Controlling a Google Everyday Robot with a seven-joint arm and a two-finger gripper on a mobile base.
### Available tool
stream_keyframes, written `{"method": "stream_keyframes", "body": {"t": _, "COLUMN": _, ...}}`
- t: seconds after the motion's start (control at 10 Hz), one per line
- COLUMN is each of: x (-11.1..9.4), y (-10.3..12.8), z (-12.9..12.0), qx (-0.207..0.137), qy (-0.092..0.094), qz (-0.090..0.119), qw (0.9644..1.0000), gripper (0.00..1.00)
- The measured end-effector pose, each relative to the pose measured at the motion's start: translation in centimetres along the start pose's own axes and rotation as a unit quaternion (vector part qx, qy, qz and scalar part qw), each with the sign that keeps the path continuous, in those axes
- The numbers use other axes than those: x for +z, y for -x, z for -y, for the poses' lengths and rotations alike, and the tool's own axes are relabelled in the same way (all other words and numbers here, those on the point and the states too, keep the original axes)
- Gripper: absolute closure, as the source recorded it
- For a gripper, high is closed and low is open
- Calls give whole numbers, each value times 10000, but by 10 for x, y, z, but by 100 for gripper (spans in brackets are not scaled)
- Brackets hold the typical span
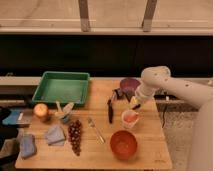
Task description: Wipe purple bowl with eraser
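The purple bowl (129, 84) stands at the back of the wooden table (150, 150), right of the green tray. My gripper (134, 103) hangs from the white arm just in front of the bowl's right side and above the pale cup (130, 118). It is shut, and its body hides whatever may be between the fingers. I cannot pick out the eraser for certain. A small dark chunky piece (118, 94) sits by the bowl's left rim.
A black-handled utensil (110, 112) lies left of the cup. An orange bowl (123, 144) stands at the front. A green tray (62, 88), a fork (95, 130), grapes (75, 135), blue cloths (54, 135) and an orange fruit (41, 110) fill the left half.
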Motion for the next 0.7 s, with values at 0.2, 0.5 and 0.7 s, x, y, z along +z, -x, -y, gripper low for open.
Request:
{"method": "stream_keyframes", "body": {"t": 0.2, "x": -41, "y": 8, "z": 10, "qx": 52, "qy": -243, "qz": 320, "qw": 9992, "gripper": 91}}
{"method": "stream_keyframes", "body": {"t": 0.5, "x": -74, "y": 32, "z": 28, "qx": 103, "qy": -551, "qz": 673, "qw": 9962, "gripper": 91}}
{"method": "stream_keyframes", "body": {"t": 0.7, "x": -73, "y": 56, "z": 40, "qx": 214, "qy": -632, "qz": 791, "qw": 9946, "gripper": 91}}
